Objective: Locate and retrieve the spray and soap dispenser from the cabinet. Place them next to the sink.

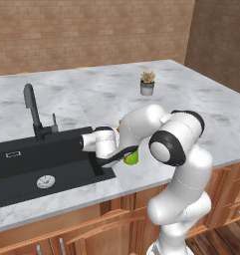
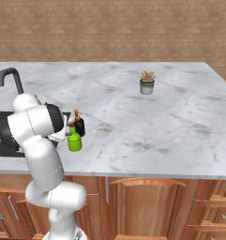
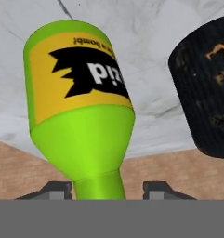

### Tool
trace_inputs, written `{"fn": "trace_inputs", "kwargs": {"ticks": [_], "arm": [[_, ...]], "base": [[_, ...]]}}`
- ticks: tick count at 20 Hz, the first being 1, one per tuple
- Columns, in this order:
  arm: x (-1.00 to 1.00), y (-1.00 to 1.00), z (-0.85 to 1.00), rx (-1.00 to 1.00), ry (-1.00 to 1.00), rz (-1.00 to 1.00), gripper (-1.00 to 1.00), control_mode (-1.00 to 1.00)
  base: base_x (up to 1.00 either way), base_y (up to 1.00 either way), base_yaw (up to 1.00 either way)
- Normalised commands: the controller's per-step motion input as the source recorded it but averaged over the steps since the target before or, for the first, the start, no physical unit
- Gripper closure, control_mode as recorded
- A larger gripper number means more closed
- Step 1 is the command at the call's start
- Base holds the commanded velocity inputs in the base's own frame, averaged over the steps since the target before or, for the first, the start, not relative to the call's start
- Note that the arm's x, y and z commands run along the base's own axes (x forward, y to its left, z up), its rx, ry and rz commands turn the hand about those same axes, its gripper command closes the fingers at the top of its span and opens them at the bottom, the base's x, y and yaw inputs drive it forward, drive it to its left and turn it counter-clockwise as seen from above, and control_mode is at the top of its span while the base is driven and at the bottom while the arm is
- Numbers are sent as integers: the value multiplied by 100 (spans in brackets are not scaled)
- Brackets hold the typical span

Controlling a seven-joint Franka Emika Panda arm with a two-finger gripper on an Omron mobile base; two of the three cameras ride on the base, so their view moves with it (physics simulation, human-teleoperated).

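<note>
Spray (image 3: 81, 116) set on the surface right of the sink (image 1: 37, 169), beside the soap dispenser (image 3: 206, 88); fingers (image 3: 55, 189) parted off its neck (release under way). Next: withdraw clear.

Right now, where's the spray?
The spray stands on the marble counter just right of the sink, near the front edge, with the soap dispenser close behind it.

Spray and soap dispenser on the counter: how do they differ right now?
The spray is bright green with a yellow-black label; the soap dispenser is black with a bronze pump. The spray's neck sits between the jaws, which stand slightly apart; the soap dispenser stands free just behind it. Both are upright on the marble counter, right of the sink.
</note>
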Motion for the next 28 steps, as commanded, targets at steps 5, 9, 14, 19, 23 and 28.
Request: {"fn": "trace_inputs", "kwargs": {"ticks": [5, 9, 14, 19, 23, 28], "arm": [[-4, 6, -1, 0, 0, 0, -100, -100], [-9, 0, 0, 0, 0, 0, -100, -100], [-2, 5, 6, 0, 3, 0, -100, -100], [-18, 29, 21, 0, 8, -1, -100, -100], [-25, 40, 23, 3, 10, -4, -100, -100], [-44, 12, 32, 8, 12, -6, -100, -100]], "base": [[0, 0, 0], [0, 0, 0], [0, 0, 0], [0, 0, 0], [0, 0, 0], [0, 0, 0]]}}
